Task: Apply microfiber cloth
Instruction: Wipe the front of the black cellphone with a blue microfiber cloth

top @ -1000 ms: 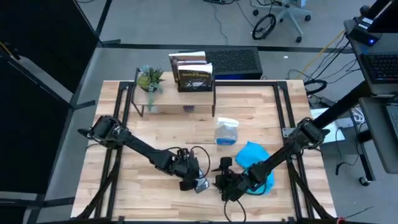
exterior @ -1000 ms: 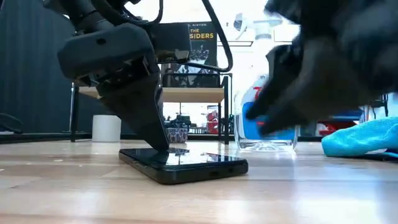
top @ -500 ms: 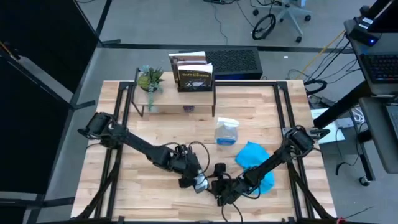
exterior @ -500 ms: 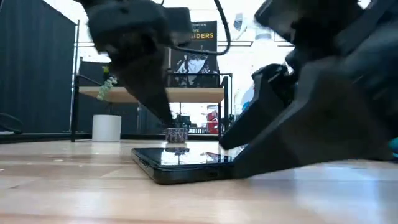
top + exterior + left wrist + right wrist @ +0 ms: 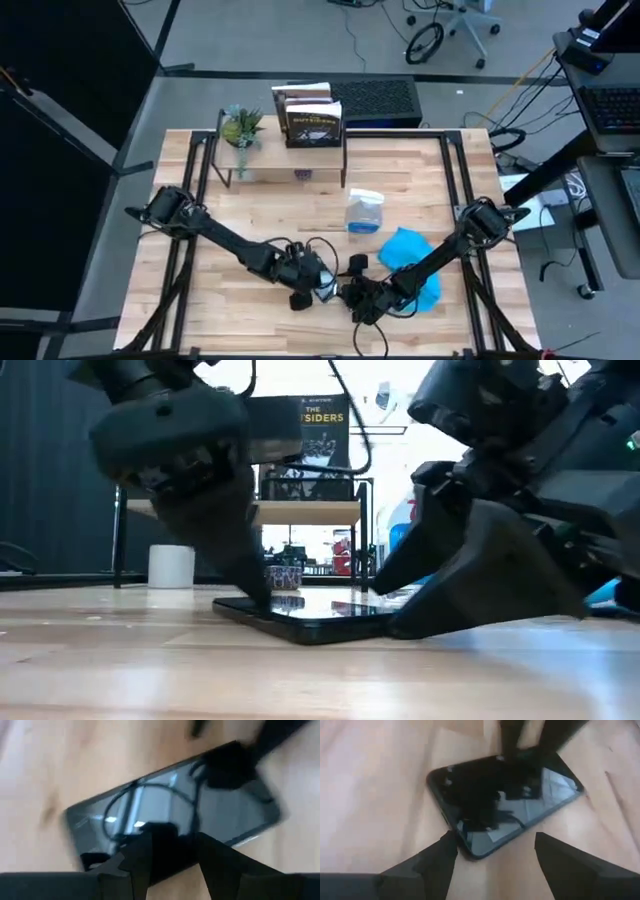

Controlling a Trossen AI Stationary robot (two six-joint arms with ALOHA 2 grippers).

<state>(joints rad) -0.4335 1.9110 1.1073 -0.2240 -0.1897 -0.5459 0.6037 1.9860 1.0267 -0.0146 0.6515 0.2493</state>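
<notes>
Your table (image 5: 270,225) carries everything here, and only the high view shows it whole: the shelf with a book (image 5: 312,120) and a plant (image 5: 241,127) at the far edge, and the spray bottle (image 5: 364,211) near the middle. The microfiber cloth (image 5: 408,250) lies just beyond the right arm, partly under it, near the table's right front; in the low view you see only a sliver of turquoise behind that arm. Both arms meet at the front centre over the black phone (image 5: 300,618), which lies flat on the wood. The left claw (image 5: 172,850) stands narrow, fingertips over the phone's edge. The right claw (image 5: 495,855) is spread wide, one finger on each side of the phone's near end. The high view hides part of the phone under the claws.
</notes>
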